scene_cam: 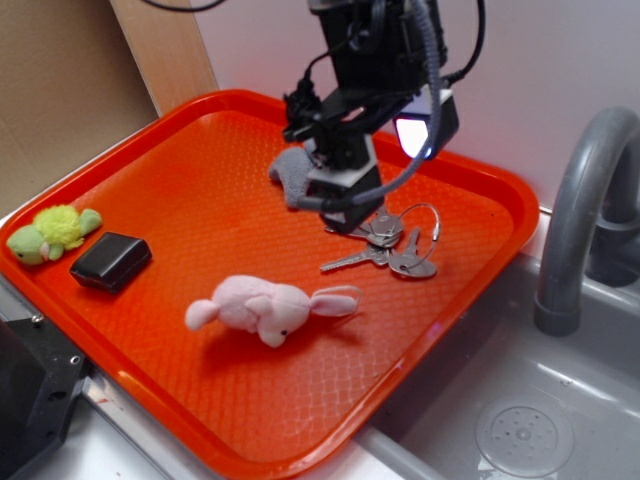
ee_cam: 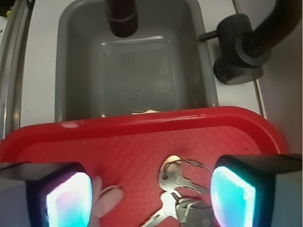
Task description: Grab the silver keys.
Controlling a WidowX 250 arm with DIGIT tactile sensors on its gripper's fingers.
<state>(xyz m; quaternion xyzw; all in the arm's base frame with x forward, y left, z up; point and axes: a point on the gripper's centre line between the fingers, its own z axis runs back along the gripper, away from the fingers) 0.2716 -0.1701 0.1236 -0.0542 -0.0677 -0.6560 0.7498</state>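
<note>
The gripper (ee_cam: pixel 150 196) hangs low over the right part of the orange tray (scene_cam: pixel 180 190), its two glowing fingers (ee_cam: pixel 68 201) spread wide and holding nothing, with the silver keys (scene_cam: pixel 385 245) lying flat on the tray between and just below them. The keys sit right of frame centre, near the tray's raised far-right rim, beyond which the grey sink (ee_cam: pixel 135 75) and faucet (scene_cam: pixel 585 215) stand. A grey plush (scene_cam: pixel 290 172) lies partly hidden behind the gripper; the pink bunny (scene_cam: pixel 265 308), black block (scene_cam: pixel 110 260) and green plush (scene_cam: pixel 50 232) lie apart, bare tray between them.

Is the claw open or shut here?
Open: the claw has its two lit pads wide apart, silver keys lying between them.
</note>
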